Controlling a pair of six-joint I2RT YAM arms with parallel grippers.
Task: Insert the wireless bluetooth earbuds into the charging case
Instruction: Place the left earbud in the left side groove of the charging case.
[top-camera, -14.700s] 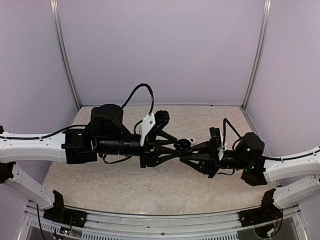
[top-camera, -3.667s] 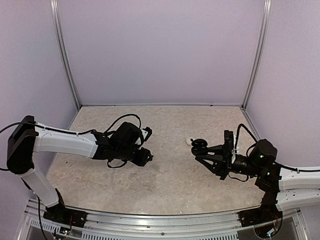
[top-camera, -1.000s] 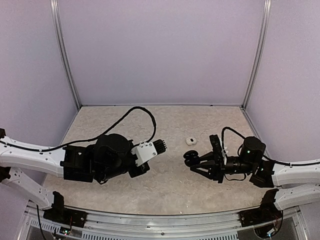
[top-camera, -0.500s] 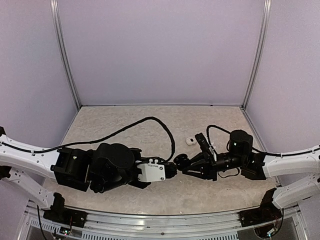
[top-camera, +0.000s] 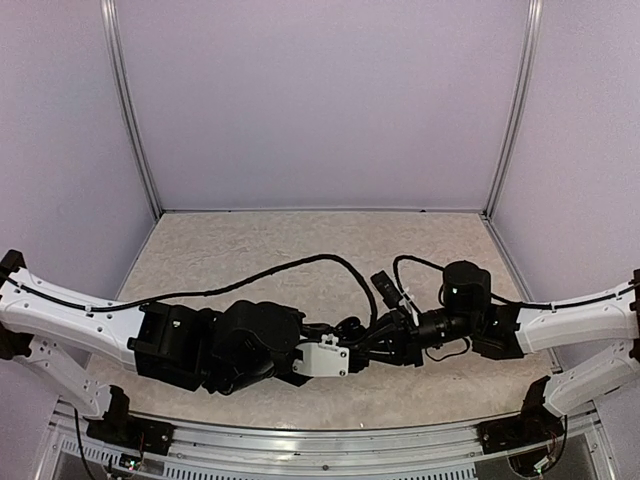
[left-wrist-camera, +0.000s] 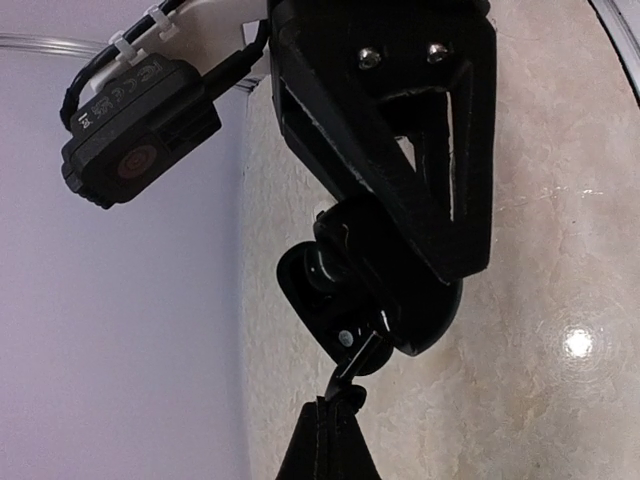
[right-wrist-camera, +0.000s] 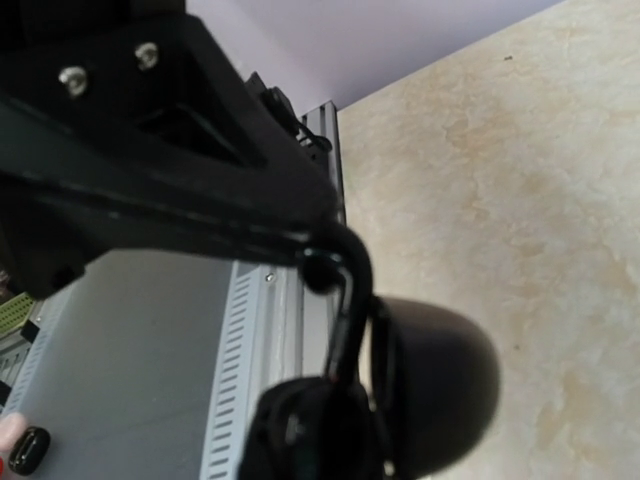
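And the 2 arms have come together! A second back there was open table (top-camera: 250, 240) between them. Now the left gripper (left-wrist-camera: 328, 410) has swung in across the near middle and put its tip right up against the charging case (right-wrist-camera: 440, 385), which the right gripper (top-camera: 385, 333) has carried inward to meet it.

The right jaws are clamped on that black case and appear to hold it clear of the table, just as they did before the approach. The left jaws are pinched fully together, no gap showing. A small dark bit sits at their tip, touching the case's open side, but the wrist views cannot settle whether it is a black earbud or just part of the finger.

No earbud shows plainly anywhere. The small white piece that lay on the table just beyond the right gripper is now hidden behind the right wrist.

By the look of it, the insertion has reached the contact stage. If the left tip does carry an earbud, it now needs seating in its socket, and a slight misalignment could flick it away.
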